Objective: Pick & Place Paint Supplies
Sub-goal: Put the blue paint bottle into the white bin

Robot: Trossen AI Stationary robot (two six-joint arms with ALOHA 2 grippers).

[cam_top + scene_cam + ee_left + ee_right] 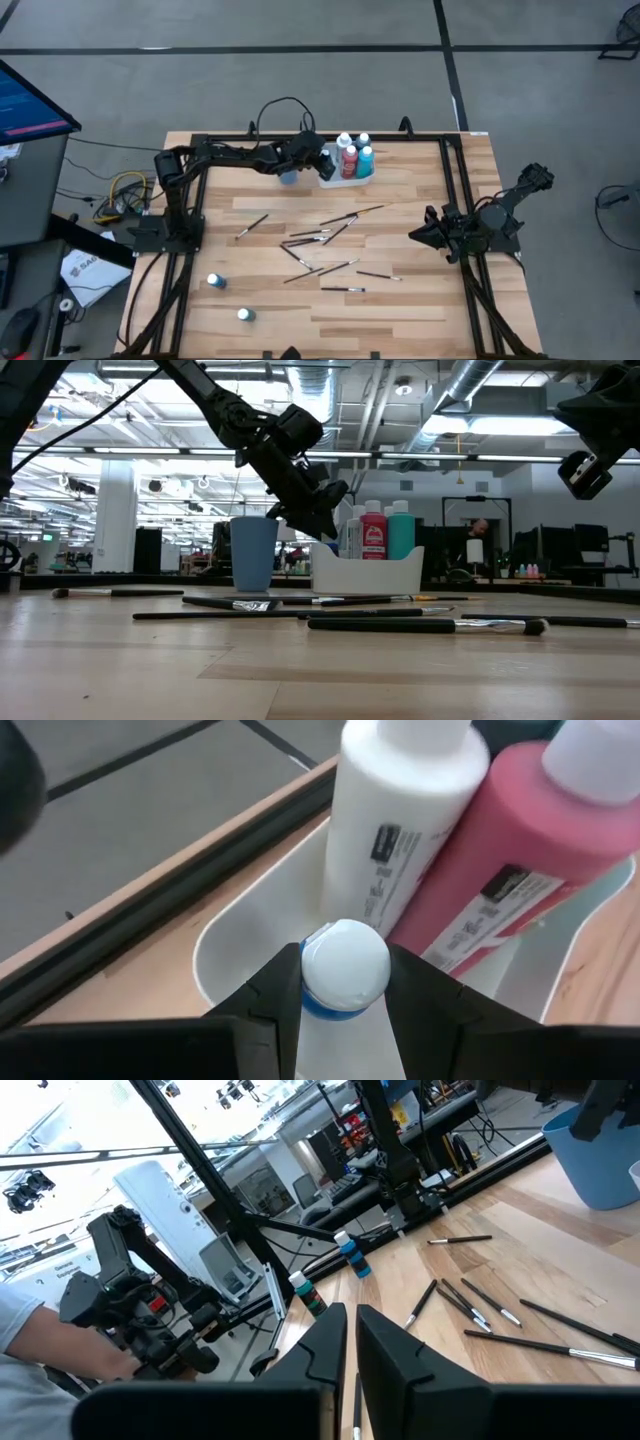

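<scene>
My left gripper [325,160] is at the far middle of the table, shut on a small bottle with a white cap [345,965] and a blue neck. It is over the end of the white tray [345,180] nearest the blue cup [288,177]. A white bottle [400,810], a red one [510,870] and a teal one [365,160] stand upright in the tray. Several thin brushes [320,240] lie flat mid-table. Two more bottles [214,281] [245,314] stand near the left front. My right gripper [350,1330] waits shut at the right. My left gripper pinches the bottle between its two fingers [275,1000], one on each side of the cap and blue neck [320,1005]. The fingers slant down from the table's left. The bottle stands cap up over the tray's end; the fingers hide its body and base.
The blue cup [254,553] stands right beside the tray [365,570] under my left arm. A black frame rail [300,137] runs along the far edge behind the tray. Bare wood lies between the brushes and the near edge.
</scene>
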